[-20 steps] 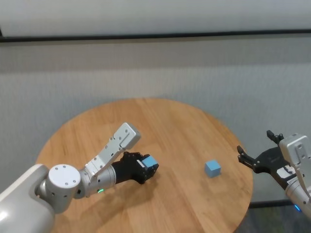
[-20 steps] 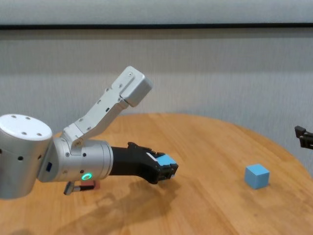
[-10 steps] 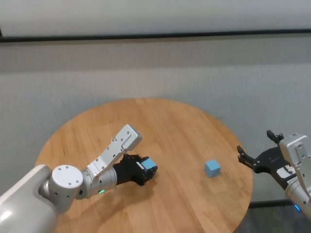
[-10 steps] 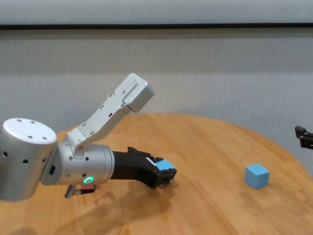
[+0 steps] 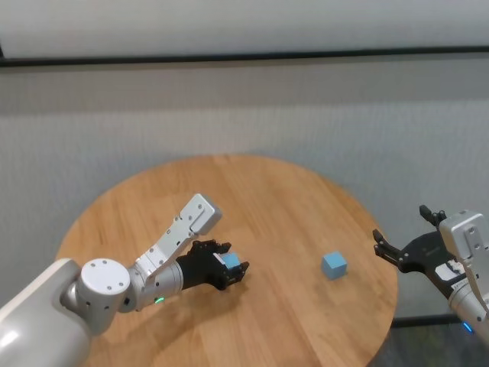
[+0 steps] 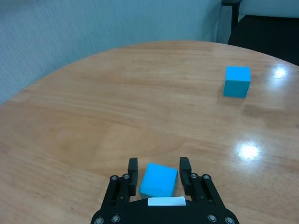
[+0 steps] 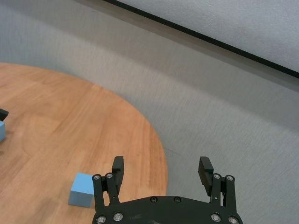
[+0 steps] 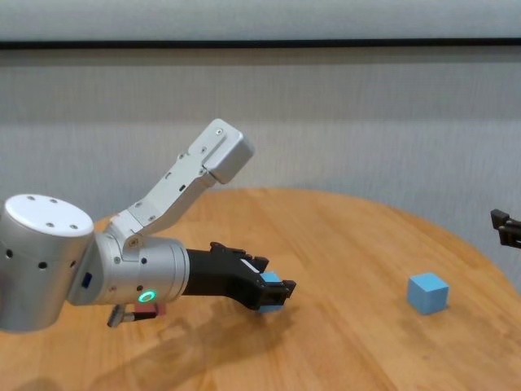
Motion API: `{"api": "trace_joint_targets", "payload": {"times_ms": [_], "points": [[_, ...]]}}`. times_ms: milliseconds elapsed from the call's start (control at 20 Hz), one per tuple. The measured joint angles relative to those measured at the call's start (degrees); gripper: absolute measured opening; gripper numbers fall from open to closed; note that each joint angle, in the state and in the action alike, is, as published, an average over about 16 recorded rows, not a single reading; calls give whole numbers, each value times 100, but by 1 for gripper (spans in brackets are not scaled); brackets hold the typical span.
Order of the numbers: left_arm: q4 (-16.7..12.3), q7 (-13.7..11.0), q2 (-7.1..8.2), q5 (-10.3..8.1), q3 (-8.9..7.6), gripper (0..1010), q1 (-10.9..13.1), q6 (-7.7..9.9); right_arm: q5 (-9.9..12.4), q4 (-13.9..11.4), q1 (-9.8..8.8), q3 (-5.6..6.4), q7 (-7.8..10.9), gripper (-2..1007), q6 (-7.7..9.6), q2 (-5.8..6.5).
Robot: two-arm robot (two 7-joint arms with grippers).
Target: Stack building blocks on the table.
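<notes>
A light blue cube (image 6: 159, 180) rests on the wooden table (image 5: 267, 191), between the fingers of my left gripper (image 6: 159, 161). The fingers stand slightly off its sides, so the gripper is open around it; it shows the same way in the head view (image 5: 232, 267) and the chest view (image 8: 273, 292). A second light blue cube (image 5: 334, 265) sits alone toward the table's right side, also in the right wrist view (image 7: 82, 189). My right gripper (image 7: 161, 162) is open and empty, beyond the table's right edge (image 5: 400, 225). A pinkish bit (image 8: 155, 309) shows under my left forearm, mostly hidden.
The round table ends close to the right of the second cube (image 8: 428, 292). A grey wall runs behind the table. My left forearm (image 8: 138, 273) lies low over the table's near left part.
My left gripper has come down with the blue cube to the table top. Its fingers have spread and let go of the cube. The right arm has not moved.
</notes>
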Motion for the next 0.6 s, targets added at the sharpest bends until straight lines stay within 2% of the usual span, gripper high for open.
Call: {"api": "trace_joint_targets", "payload": {"times_ms": [300, 600], "points": [[-436, -11, 154, -62, -113, 741, 162, 107, 0, 0, 0, 0, 0, 1004, 0, 0], [-1219, -33, 499, -187, -263, 901, 475, 233, 0, 0, 0, 0, 0, 1004, 0, 0]]}}
